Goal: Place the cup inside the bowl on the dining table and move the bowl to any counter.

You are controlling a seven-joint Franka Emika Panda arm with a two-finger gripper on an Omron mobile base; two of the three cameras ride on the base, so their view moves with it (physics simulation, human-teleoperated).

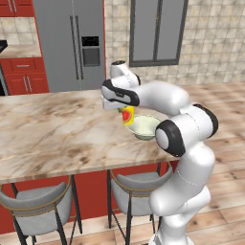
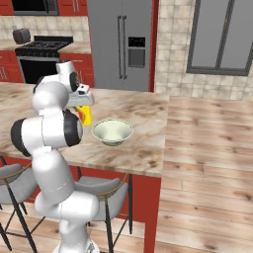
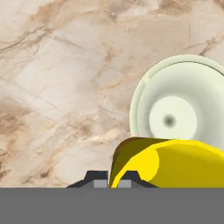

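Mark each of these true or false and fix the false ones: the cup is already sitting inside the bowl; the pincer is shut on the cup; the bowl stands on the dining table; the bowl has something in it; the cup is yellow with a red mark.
1. The cup already sits inside the bowl. False: it is held in the air beside the bowl, above the table.
2. The pincer is shut on the cup. True.
3. The bowl stands on the dining table. True.
4. The bowl has something in it. False: the hand view shows its inside bare.
5. The cup is yellow with a red mark. True.
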